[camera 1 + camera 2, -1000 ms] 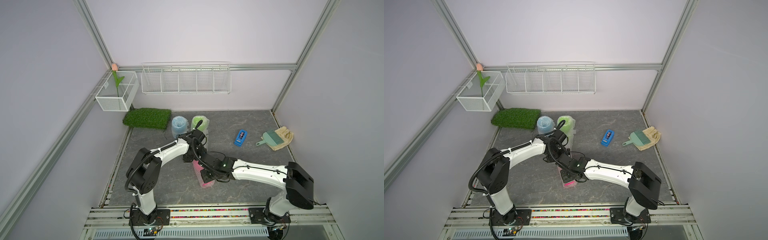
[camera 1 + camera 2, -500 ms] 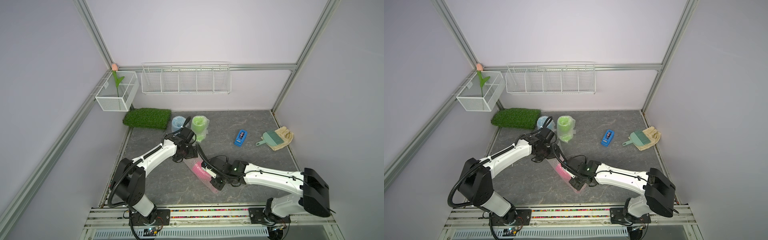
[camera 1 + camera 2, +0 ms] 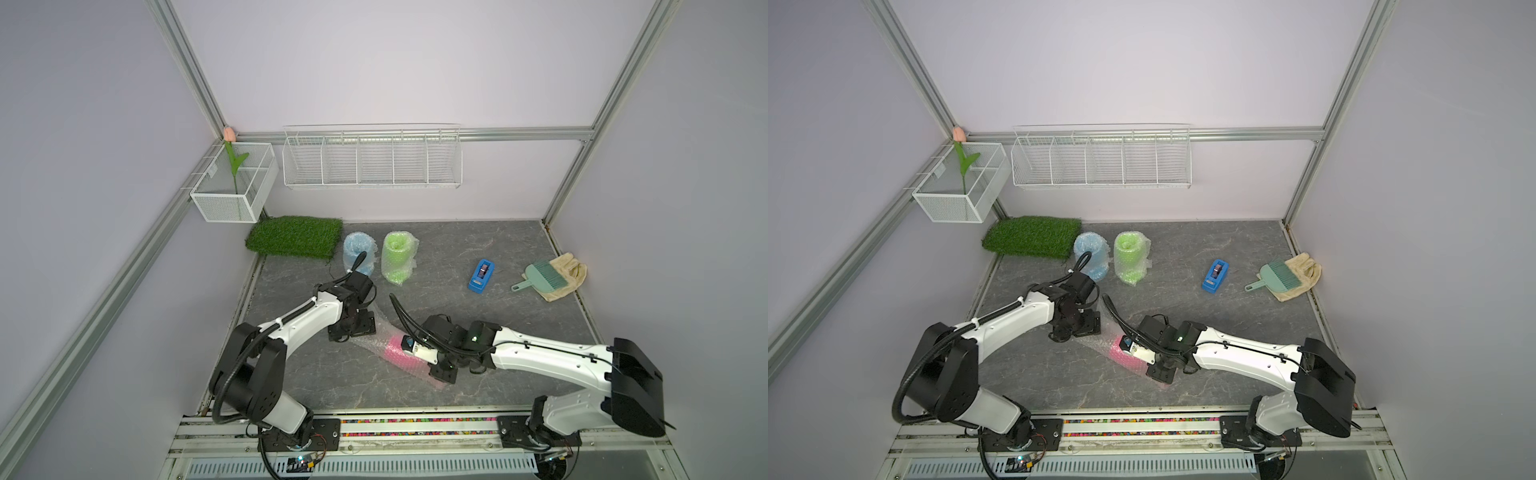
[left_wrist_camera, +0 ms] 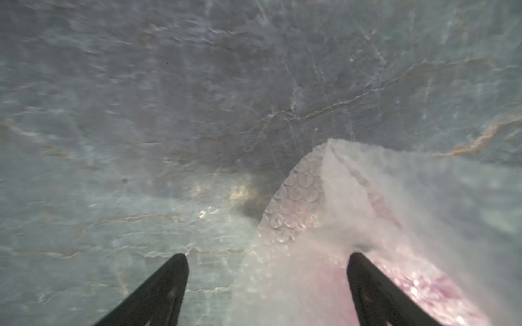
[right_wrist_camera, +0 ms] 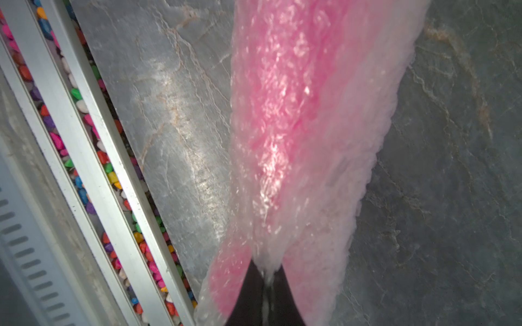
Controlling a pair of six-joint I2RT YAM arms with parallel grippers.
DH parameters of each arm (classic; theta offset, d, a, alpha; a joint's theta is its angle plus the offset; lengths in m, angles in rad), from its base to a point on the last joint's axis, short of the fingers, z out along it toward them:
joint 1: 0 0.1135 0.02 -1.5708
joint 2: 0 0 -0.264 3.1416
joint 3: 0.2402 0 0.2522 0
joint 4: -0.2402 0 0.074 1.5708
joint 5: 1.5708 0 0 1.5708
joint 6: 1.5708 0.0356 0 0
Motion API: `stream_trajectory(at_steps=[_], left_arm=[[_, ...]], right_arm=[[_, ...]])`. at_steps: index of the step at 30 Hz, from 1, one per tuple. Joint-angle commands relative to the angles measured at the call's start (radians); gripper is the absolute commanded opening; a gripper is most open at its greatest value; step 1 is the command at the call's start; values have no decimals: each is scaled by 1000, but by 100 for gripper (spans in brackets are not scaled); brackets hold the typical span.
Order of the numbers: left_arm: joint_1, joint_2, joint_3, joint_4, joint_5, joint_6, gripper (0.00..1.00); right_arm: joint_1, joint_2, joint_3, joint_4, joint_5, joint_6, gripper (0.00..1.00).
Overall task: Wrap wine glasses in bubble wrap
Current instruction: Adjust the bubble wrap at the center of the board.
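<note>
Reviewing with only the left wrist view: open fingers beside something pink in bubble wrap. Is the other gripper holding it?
Observer: Yes. The right gripper is shut on the bubble wrap around the pink glass.
Operator: Are the other glasses wrapped?
Observer: Both. The blue glass and green glass sit wrapped by the grass mat.
Operator: Anything else nearby?
Observer: A tape dispenser lies off to the robot's right, near a small brush.

Robot test cell in a laboratory: plain lilac panels [image 3: 415,62] in aluminium framing [image 3: 194,79], left arm [image 3: 303,322] and right arm [image 3: 548,357] bolted to a front rail [image 3: 415,430], stone-patterned surface [image 3: 478,245], staged wire rack [image 3: 372,160] and artificial turf [image 3: 295,236].
</note>
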Motion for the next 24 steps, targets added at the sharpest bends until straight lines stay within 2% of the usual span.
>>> stream_trajectory(at_steps=[1,3,5,9,11,14,16,20,24], left_arm=[[18,-151,23,-28,-59,96,89],[20,-227,21,-6,-26,188,65],[20,-295,7,59,36,313,61],[18,-341,31,91,187,562,61],[15,-341,27,80,337,729,63],[-11,-328,18,26,485,942,75],[-44,-317,4,-13,540,1072,80],[-117,-262,-27,-18,604,1214,87],[-123,-175,-27,-3,618,1250,89]], right_arm=[[-10,-65,-17,-35,-68,-165,7],[-12,-100,-36,-37,-139,-260,7],[-12,-125,-52,-40,-135,-333,7],[-30,-132,-44,-74,-109,-409,7],[-39,-124,-39,-87,-93,-437,7],[-47,-105,-28,-97,-81,-456,7],[-53,-96,-23,-98,-80,-460,7],[-78,-84,-20,-95,-108,-461,7],[-105,-77,-17,-105,-161,-458,7]])
